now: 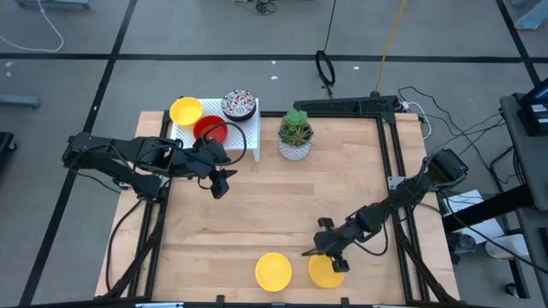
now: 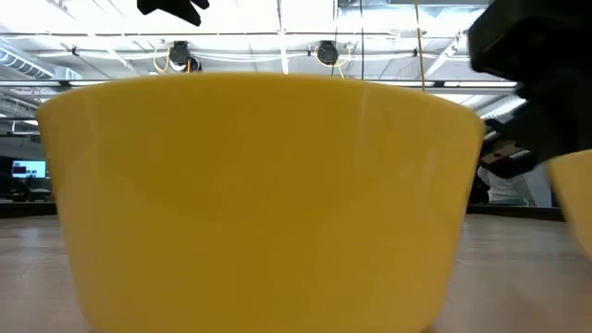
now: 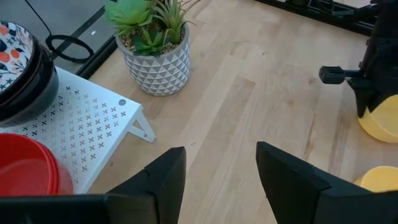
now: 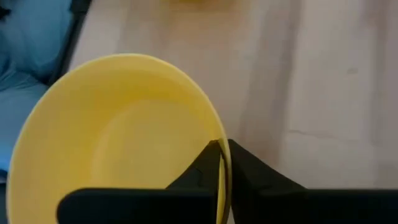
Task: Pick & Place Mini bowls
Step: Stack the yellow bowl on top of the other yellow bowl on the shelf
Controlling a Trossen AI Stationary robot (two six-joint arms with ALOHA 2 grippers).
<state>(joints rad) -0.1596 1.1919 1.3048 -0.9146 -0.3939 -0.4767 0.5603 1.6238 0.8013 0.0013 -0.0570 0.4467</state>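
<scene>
Right claw (image 4: 222,155) pinches rim of yellow bowl (image 1: 326,271) at tabletop's (image 1: 274,214) 5 o'clock edge. Second yellow bowl (image 1: 273,270) just beside, at 9 o'clock of it. Bowl looks hard, shiny, slippery, light, breakable; thin rim best hold. Left claw (image 3: 221,171) open, empty, near white rack (image 3: 81,127) at 11 o'clock.

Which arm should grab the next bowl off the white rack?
Left. The left gripper is open and hangs just in front of the white rack, near the red bowl. The right gripper is shut on a yellow bowl at the table's near edge.
</scene>
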